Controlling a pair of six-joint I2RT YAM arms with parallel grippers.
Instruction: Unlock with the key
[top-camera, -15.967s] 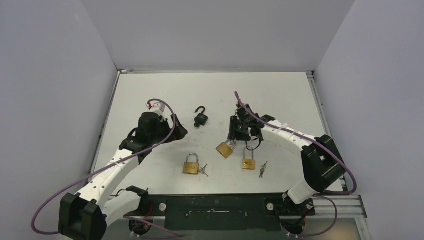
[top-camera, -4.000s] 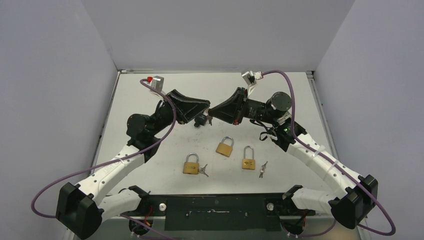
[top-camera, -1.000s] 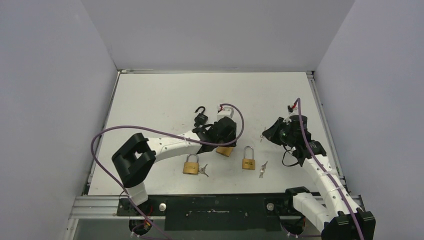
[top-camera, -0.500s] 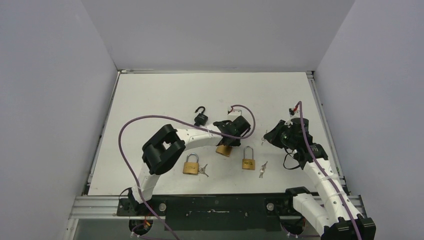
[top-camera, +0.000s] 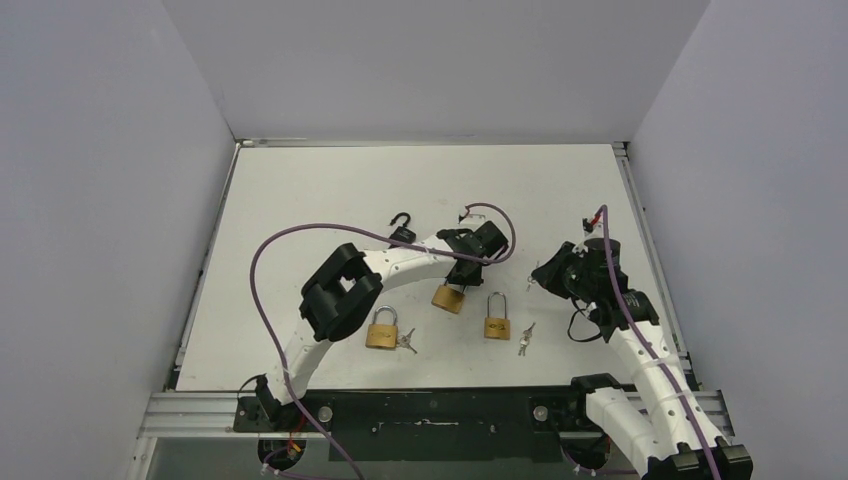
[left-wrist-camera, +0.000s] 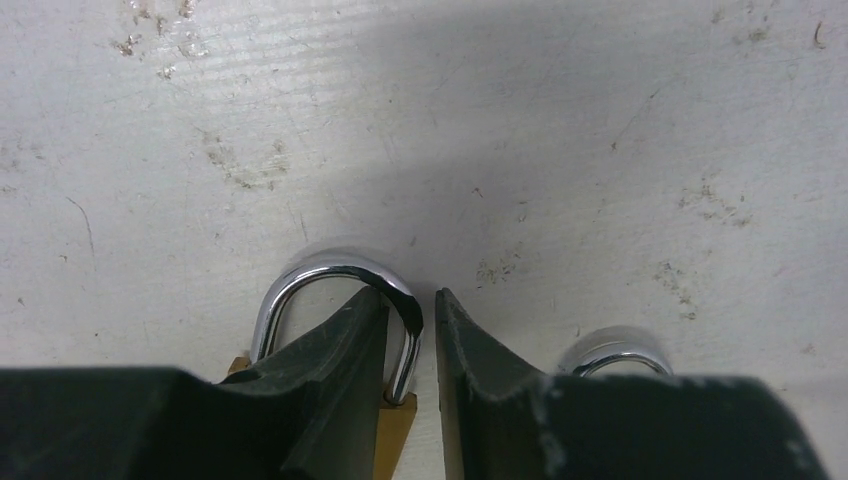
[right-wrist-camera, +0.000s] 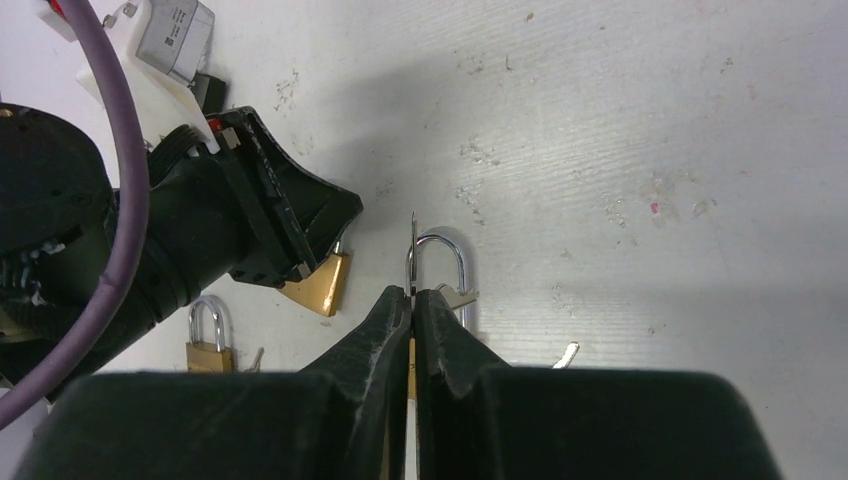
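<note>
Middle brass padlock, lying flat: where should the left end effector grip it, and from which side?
By one leg of its steel shackle, from above. The middle brass padlock lies flat on the white table, so its body probably offers little to pinch; the loop lets one finger drop inside, one outside. The left end effector straddles such a leg now.

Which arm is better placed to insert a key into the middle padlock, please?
Right: the right claw is shut on a key, while the left claw sits around one leg of the shackle of the middle padlock, likely to steady it.
</note>
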